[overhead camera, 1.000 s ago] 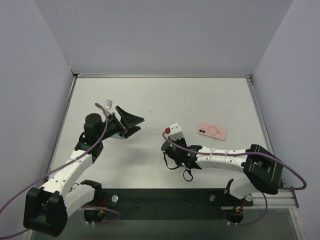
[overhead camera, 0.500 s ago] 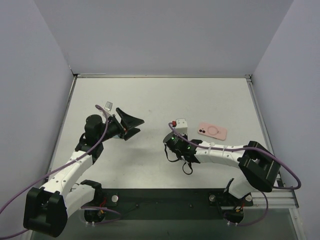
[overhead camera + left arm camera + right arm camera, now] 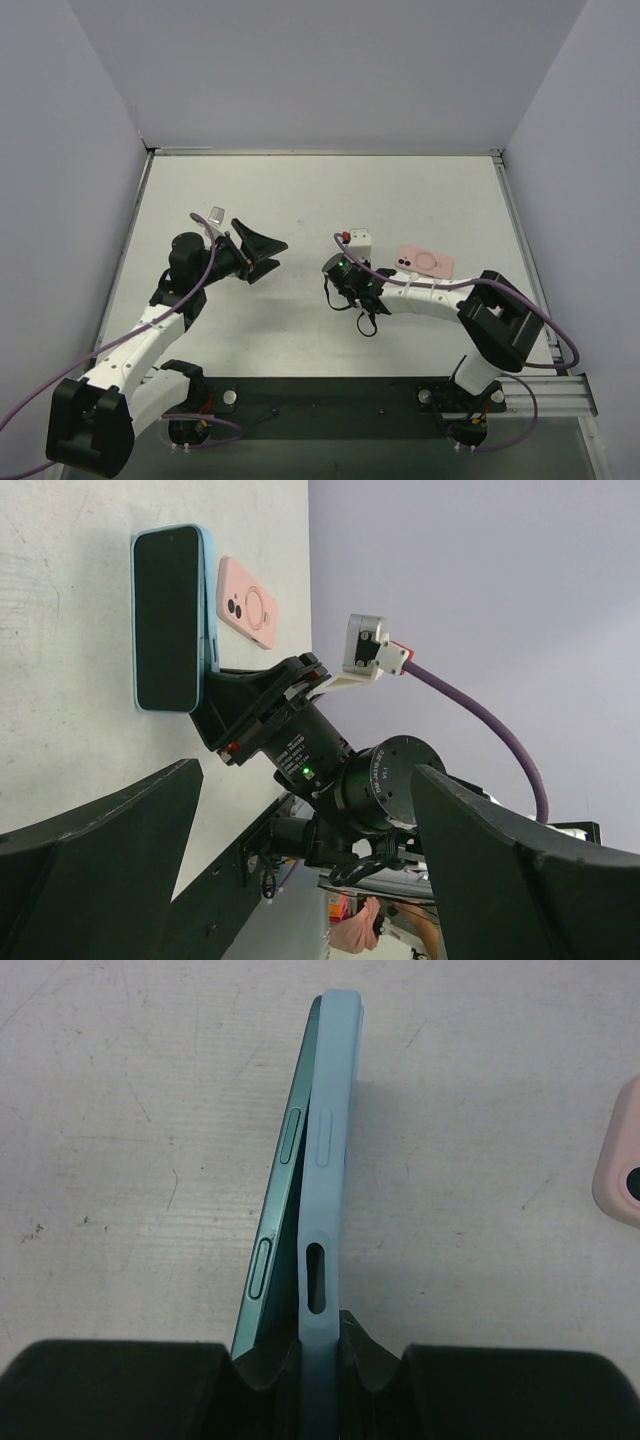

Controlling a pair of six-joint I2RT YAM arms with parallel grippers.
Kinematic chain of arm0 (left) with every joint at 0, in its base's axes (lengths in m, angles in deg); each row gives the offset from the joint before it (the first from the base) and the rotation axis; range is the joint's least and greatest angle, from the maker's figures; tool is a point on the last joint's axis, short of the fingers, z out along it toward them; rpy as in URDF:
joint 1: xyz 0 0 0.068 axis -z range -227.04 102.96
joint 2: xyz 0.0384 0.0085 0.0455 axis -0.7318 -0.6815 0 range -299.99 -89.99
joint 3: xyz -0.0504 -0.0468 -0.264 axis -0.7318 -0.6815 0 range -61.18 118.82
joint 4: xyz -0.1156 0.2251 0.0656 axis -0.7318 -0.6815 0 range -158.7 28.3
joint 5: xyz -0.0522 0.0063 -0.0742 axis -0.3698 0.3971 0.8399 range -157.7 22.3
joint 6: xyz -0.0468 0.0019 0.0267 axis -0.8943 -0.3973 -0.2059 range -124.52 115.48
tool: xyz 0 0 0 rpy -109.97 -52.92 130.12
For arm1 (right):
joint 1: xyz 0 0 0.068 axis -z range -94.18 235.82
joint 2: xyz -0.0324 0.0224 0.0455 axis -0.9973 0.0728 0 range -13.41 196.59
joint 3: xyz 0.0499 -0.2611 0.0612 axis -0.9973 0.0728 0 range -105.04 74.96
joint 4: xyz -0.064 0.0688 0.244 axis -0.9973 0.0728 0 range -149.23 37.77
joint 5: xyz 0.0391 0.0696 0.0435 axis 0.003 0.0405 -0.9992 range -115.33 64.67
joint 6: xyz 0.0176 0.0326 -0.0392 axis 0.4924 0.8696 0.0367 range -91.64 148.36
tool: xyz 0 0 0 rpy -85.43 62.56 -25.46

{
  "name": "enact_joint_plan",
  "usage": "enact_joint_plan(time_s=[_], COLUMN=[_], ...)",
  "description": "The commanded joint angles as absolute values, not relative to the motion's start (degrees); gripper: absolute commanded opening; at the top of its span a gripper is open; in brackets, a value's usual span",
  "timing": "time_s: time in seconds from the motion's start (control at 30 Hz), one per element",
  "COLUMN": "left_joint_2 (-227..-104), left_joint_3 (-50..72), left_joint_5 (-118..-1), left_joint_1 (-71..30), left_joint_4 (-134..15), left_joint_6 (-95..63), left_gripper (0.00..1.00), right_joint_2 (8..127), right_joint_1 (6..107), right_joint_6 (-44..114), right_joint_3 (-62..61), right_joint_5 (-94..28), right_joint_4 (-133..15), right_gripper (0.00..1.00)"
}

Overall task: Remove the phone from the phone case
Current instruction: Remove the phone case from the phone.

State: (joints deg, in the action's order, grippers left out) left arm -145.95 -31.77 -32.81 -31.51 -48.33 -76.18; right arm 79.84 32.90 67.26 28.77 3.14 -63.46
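Phone and phone case stand on one long edge just left of the pink case. The wrist views do not show whether the lower edge touches the table or hangs just above it.

The right arm reaches past the pink case towards the left arm's side. The left arm stops well short of that landmark, with bare table between.

The right pincer is clamped on the phone case at its near end. One pad seems to sit inside the shell, between case and phone. The left pincer is spread wide and holds nothing, its fingers framing the phone in its own camera.

The long axis runs straight away from the right pincer, roughly parallel to the pink case's near side. The dark screen faces the left pincer, and the blue shell backs onto the pink case.

At the gripped end the teal body has parted from the shell in a narrow wedge, while the far end looks seated. The job appears partly done.

My judgement is that the left arm, the only free one, need not cross the gap. It can stay open and away while the right arm works the phone out onto the table.
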Motion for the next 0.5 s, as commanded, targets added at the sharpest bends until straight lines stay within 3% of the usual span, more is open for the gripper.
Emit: enact_joint_plan(time_s=[0.0, 0.33, 0.47], left_joint_2=[-144.57, -143.60, -143.51], left_joint_3=[-32.18, -32.53, -32.79], left_joint_5=[-33.25, -33.51, -33.51], left_joint_1=[-31.84, -31.84, -31.84], left_joint_4=[-47.55, -48.60, -48.69], left_joint_6=[-75.80, -75.62, -75.62], left_gripper=[0.97, 0.97, 0.97], right_joint_2=[94.07, 99.00, 100.40], right_joint_1=[36.69, 38.89, 39.33], right_joint_6=[70.81, 70.55, 69.58], right_joint_3=[33.74, 34.45, 33.83], right_joint_5=[-12.40, -16.98, -18.29], right_joint_4=[-65.37, -68.98, -68.89], right_gripper=[0.08, 0.08, 0.13])
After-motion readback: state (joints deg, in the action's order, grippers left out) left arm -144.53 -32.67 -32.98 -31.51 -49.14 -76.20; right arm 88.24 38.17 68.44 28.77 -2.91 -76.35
